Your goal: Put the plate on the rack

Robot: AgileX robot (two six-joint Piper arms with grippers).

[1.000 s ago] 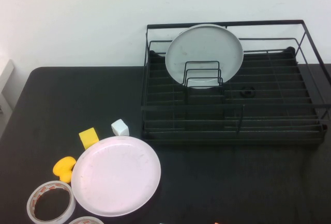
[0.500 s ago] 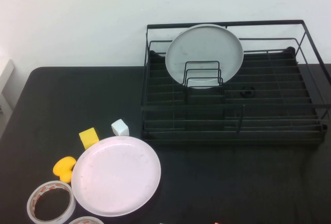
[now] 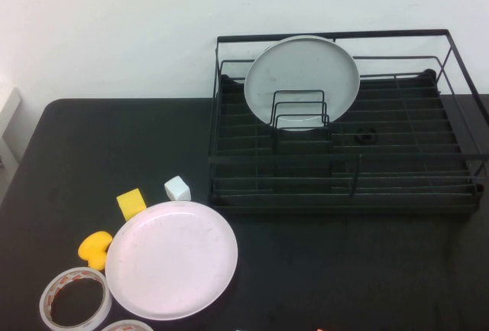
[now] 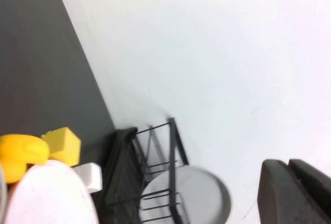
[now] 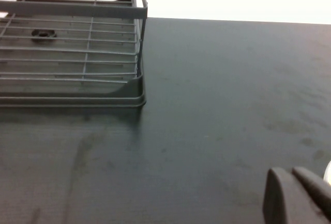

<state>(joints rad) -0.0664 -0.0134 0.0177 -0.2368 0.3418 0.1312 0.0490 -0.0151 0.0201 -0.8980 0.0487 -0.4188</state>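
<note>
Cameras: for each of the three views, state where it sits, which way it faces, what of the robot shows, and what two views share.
High view: raised on the robot's side, angled down at the table, the plate and the rack; no arm shows.
Left wrist view: on the left arm, facing the wall and the rack's left end; the left gripper shows, jaws shut.
Right wrist view: on the right arm, low over the table, facing the rack's right end; the right gripper shows, jaws shut.
Shared: high and left wrist views both show the plate, the yellow block and the grey-white plate.

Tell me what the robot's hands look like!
Only the tips show. The left gripper has dark grey, blocky fingers pressed together. The right gripper looks the same: dark grey, chunky, rounded tips. Neither arm shows in the high view, and no cables or markings show.
</note>
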